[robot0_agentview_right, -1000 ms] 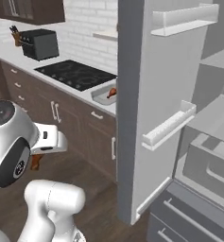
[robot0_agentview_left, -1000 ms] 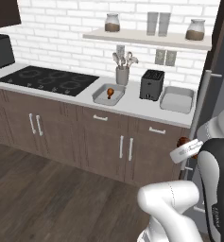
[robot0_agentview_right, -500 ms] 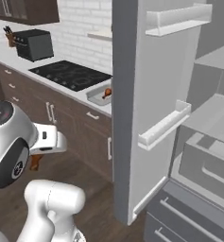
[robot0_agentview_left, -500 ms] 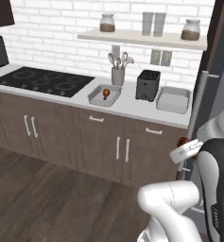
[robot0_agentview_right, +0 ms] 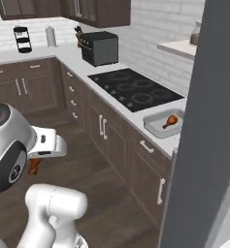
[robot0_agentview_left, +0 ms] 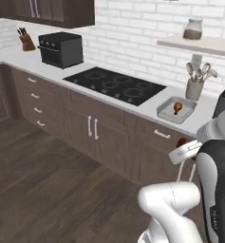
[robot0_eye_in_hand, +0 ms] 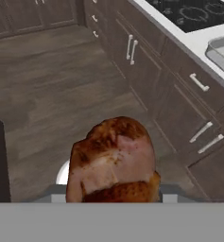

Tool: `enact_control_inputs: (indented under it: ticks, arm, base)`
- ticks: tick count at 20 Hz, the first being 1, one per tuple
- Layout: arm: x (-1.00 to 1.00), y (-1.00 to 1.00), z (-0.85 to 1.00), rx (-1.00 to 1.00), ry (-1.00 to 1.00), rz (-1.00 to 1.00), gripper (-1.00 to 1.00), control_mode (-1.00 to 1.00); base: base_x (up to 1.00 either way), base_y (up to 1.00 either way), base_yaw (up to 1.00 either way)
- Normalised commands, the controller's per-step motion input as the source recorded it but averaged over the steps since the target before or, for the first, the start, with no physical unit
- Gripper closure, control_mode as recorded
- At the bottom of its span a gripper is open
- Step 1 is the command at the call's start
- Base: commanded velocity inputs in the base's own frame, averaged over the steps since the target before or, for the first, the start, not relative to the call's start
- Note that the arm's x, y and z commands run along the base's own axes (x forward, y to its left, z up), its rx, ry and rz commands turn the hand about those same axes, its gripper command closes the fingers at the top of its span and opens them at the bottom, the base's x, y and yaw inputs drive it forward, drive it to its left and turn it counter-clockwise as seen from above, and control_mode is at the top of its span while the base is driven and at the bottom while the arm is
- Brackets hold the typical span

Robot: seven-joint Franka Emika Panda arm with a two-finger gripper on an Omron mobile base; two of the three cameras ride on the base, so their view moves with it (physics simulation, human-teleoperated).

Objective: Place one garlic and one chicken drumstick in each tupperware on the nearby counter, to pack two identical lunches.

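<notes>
Reddish-brown drumstick [robot0_eye_in_hand: 114, 160] sits gripped in the claw [robot0_agentview_left: 184, 143] by its meaty end; it looks light, greasy, likely to slip.

Open floor [robot0_agentview_left: 52, 180] before cabinets [robot0_agentview_left: 99, 137]; utensil pot [robot0_agentview_left: 194, 88] flanks tupperware [robot0_agentview_left: 175, 109].

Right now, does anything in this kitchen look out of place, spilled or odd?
Nothing stands out. One chicken drumstick lies in a tupperware on the counter beside the cooktop, and the gripper holds a second drumstick over the floor.
</notes>
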Motion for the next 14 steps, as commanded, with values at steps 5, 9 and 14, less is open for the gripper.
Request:
enact_control_inputs:
  ticks: [5, 9, 14]
  arm:
    - [0.0, 0.0, 0.0, 0.0, 0.0, 0.0, 1.0, 1.0]
    - [0.0, 0.0, 0.0, 0.0, 0.0, 0.0, 1.0, 1.0]
    - [0.0, 0.0, 0.0, 0.0, 0.0, 0.0, 1.0, 1.0]
  base:
    - [0.91, 0.05, 0.21]
    - [0.6, 0.0, -0.57]
    - [0.39, -0.13, -0.69]
